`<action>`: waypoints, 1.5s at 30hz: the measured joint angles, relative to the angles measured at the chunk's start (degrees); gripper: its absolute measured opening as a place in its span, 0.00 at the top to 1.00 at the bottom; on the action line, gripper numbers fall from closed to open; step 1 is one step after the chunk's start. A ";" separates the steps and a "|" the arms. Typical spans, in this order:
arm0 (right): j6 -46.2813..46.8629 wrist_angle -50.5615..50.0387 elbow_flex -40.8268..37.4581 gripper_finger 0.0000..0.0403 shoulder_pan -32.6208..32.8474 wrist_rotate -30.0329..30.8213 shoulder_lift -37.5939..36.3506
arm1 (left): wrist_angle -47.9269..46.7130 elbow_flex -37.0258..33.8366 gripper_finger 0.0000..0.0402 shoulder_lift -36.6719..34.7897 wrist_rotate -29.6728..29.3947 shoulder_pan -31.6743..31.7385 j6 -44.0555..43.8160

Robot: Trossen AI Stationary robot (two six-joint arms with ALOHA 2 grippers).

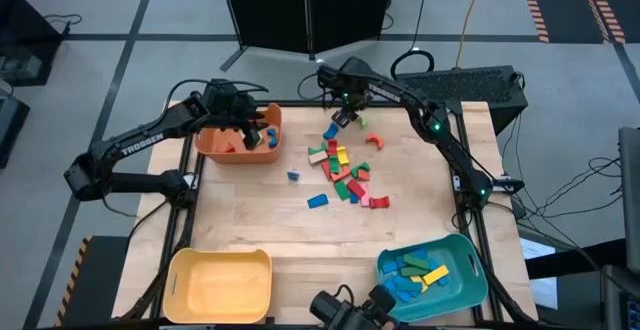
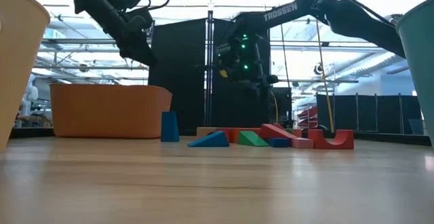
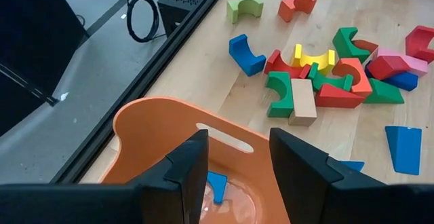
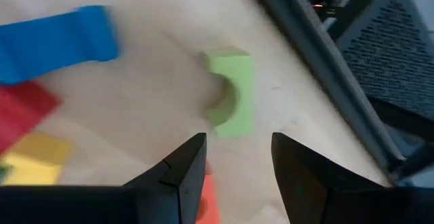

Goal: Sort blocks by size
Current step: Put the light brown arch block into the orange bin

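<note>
The blocks lie in a loose pile (image 1: 345, 170) at the table's middle: red, green, yellow and blue arches, wedges and bars. A green arch (image 4: 230, 95) lies flat apart from the pile, near the far edge, with a blue arch (image 4: 57, 41) and an orange arch (image 3: 298, 5) beside it. My right gripper (image 4: 237, 146) hangs open just above the green arch, pointing down, nothing between its fingers. My left gripper (image 3: 237, 146) stands open above the orange bin (image 1: 215, 148), empty. A blue block (image 3: 217, 183) lies inside that bin.
A yellow bin (image 1: 220, 285) stands at the near left. A teal bin (image 1: 470, 280) at the near right holds blue and yellow blocks. A blue wedge (image 1: 293, 176) and a blue block (image 1: 318, 201) lie alone left of the pile. Bare wood lies toward the near edge.
</note>
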 joint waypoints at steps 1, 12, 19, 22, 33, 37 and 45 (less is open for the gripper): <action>-0.01 -0.01 0.09 0.61 0.42 -0.26 0.00 | 0.00 0.00 0.61 0.00 0.00 0.00 -0.02; 3.72 2.02 0.02 0.61 6.29 -0.20 -1.84 | -0.89 0.00 0.61 0.02 -0.02 0.00 -0.37; -9.95 -0.18 -2.03 0.62 7.77 -5.56 -4.65 | -1.73 0.00 0.61 0.02 -0.02 0.00 -0.04; -11.85 -0.14 -1.94 0.62 7.31 -6.32 -7.36 | -1.73 0.00 0.61 0.02 -0.02 -0.06 -0.06; 2.04 8.72 -2.94 0.62 4.41 -1.62 -11.61 | -2.37 -0.19 0.61 0.04 -0.10 -1.33 -0.39; 1.59 10.40 -6.91 0.62 7.52 -2.17 -11.61 | -2.18 -2.07 0.61 0.04 -0.08 -2.20 0.89; -1.70 21.56 -17.94 0.65 14.40 -9.20 -12.51 | -0.63 -5.61 0.61 0.04 -0.04 -2.27 1.00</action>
